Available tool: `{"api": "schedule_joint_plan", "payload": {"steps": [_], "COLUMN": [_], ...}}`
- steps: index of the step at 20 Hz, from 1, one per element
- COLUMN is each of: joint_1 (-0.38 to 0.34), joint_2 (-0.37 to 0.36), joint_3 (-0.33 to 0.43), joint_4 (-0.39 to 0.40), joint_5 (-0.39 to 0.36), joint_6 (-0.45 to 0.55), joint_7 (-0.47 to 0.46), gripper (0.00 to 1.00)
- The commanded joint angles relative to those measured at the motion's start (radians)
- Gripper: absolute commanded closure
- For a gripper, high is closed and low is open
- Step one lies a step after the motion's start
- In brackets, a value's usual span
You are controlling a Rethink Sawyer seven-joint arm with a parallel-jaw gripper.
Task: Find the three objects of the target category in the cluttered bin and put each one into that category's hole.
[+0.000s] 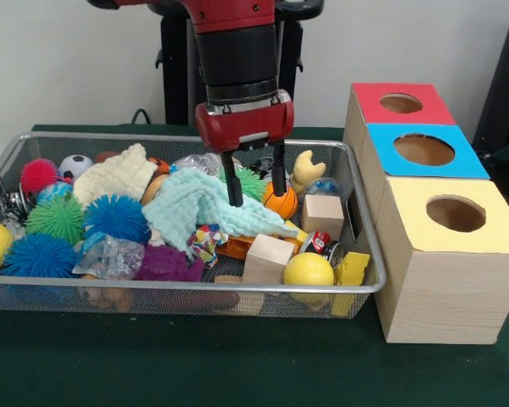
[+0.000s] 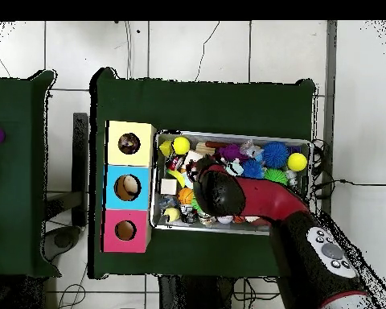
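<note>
While the red and black arm comes down from the top of the front view, its hand (image 1: 254,188) hangs over the middle of the bin (image 1: 187,289) with both black fingers pointing down, spread moderately apart and holding nothing; the fingertip on the left in that view sits at the edge of a mint-green cloth (image 1: 202,210), the right one just above a small orange basketball (image 1: 280,203).

Only one knotted rope ball (image 1: 206,243) can be made out, a mixed white, red, blue and yellow knot lying near the front middle of the bin, just beside the cloth's lower edge and a purple spiky ball (image 1: 165,264). Other rope balls cannot be picked out.

Around it lie blue (image 1: 116,217), green (image 1: 55,218) and pink (image 1: 39,175) spiky balls, a cream cloth (image 1: 114,176), two yellow balls (image 1: 308,270), wooden blocks (image 1: 268,259) and a small soccer ball (image 1: 75,165).

A dark green surface (image 1: 187,365) carries the wire bin and, touching its right end in the front view, a row of three wooden boxes with round holes: yellow-topped (image 1: 454,216) nearest the camera, blue-topped (image 1: 422,151) in the middle, red-topped (image 1: 400,103) farthest.

From overhead, the arm (image 2: 260,201) covers much of the bin (image 2: 236,138), and the green surface stands on a floor of pale tiles (image 2: 228,48) with cables trailing over it. A second green-covered table (image 2: 15,177) stands apart at the left edge. Behind the robot in the front view is a plain pale wall (image 1: 68,59).
</note>
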Motion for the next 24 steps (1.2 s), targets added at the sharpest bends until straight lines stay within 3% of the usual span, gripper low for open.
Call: {"api": "schedule_joint_plan", "payload": {"steps": [1,7,13,24], "joint_1": [0.161,0.345,0.455,0.455], "joint_2": [0.017,0.030,0.060,0.151], "joint_3": [-0.292,-0.546,-0.695,-0.691], "joint_4": [-0.177,-0.227,-0.259,-0.293], "joint_5": [0.098,0.157,0.226,0.261], "joint_6": [0.148,0.161,0.168,0.078], "joint_7": [0.348,0.482,0.569,0.575], "gripper": [0.00,0.00,0.00,0.00]}}
